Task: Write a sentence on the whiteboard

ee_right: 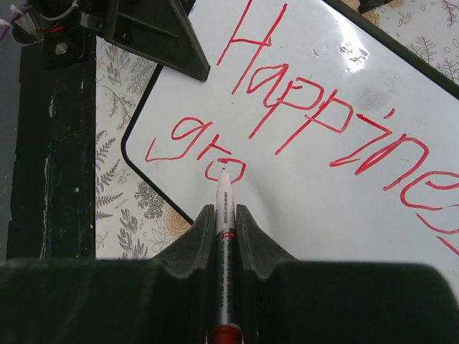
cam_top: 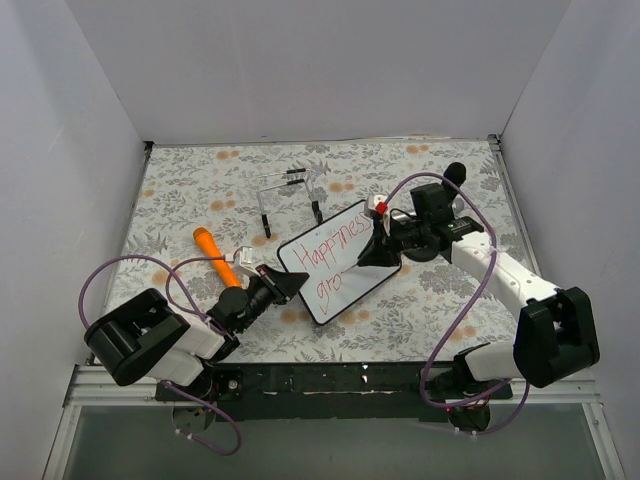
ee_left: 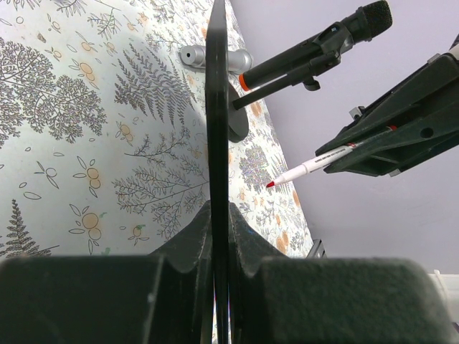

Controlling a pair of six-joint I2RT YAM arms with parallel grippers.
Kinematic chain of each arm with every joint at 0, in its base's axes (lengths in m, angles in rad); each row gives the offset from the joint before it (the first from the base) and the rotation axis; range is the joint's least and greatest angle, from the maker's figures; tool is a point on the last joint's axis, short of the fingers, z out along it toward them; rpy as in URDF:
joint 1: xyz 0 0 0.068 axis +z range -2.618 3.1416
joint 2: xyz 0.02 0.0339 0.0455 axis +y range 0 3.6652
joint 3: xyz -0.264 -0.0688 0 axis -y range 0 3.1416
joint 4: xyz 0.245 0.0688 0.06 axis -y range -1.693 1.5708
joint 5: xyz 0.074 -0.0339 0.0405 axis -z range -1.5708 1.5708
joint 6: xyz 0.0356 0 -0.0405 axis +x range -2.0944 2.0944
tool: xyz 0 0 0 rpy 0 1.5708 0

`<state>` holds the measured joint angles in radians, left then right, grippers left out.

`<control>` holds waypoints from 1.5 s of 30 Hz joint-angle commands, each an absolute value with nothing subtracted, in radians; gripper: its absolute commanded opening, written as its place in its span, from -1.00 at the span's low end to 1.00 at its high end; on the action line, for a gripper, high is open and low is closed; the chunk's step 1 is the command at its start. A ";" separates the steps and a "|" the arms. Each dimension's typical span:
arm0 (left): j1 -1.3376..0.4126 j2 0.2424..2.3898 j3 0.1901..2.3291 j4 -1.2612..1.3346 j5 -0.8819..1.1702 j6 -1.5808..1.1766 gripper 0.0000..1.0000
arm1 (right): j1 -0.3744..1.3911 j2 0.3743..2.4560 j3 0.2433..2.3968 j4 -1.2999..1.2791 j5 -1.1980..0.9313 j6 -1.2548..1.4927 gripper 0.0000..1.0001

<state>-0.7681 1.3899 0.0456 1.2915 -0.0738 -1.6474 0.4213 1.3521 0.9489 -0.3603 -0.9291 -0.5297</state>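
Note:
The whiteboard [cam_top: 340, 262] is held tilted above the table, and my left gripper [cam_top: 285, 281] is shut on its lower left edge. In the left wrist view the board [ee_left: 217, 129] shows edge-on between the jaws. My right gripper [cam_top: 383, 240] is shut on a red marker [ee_right: 224, 236], whose tip hovers just off the board near the letter "o". The sentence [ee_right: 315, 122] so reads "Happiness" on the upper line and "gro" [ee_right: 193, 147] on the lower line, in red. In the left wrist view the marker [ee_left: 308, 168] points at the board's face.
An orange marker-like stick [cam_top: 214, 256] lies left of the board. A clear wire stand [cam_top: 288, 200] with black feet stands behind it. A black microphone-like rod [ee_left: 315, 46] and a silver cylinder [ee_left: 192, 56] lie beyond the board. The dark front rail [cam_top: 330, 378] runs along the near edge.

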 commanded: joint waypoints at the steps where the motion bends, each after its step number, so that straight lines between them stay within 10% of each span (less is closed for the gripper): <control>1: -0.775 1.378 0.029 1.506 -0.063 -1.628 -1.00 | 0.400 1.344 0.934 -0.330 -0.948 -0.541 -0.97; 45: -0.773 1.378 0.032 1.505 -0.058 -1.628 -1.00 | 0.422 1.439 0.931 -0.298 -0.851 -0.512 -0.97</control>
